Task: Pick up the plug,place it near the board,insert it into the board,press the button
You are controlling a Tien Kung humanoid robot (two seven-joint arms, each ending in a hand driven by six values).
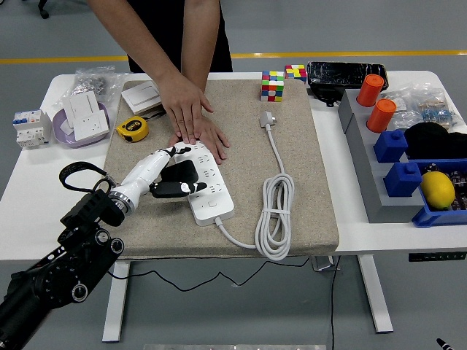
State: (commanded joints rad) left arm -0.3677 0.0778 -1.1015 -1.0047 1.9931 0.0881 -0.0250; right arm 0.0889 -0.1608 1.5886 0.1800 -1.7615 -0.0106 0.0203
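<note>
Head view looks down on a white table (29, 189) with a beige mat (321, 182) spread across its middle. On the mat lies a white power strip (211, 193), its long axis running from the far left toward the near right, with its own white cable (273, 219) coiled to the right and ending in a loose white plug (267, 117) farther back. A person stands at the far side and presses both hands (191, 117) flat on the far end of the strip, steadying it.

The robot's left hand (169, 175) reaches in from the lower left and its fingers are closed around the black plug (182, 175), which sits over the left side of the strip, about mid-length, touching or nearly touching its face. The plug's long side lies roughly across the strip; its pins are hidden, so I cannot tell whether they are seated. A thin black cord (109, 251) trails off the mat's near edge. The right hand is out of sight.

The step in hand looks like insertion. To do it well, the pins should line up with one socket's holes and the push should go straight down, without twisting, while the person's hands keep the strip from sliding. The button likely sits at the strip's near end.
</note>
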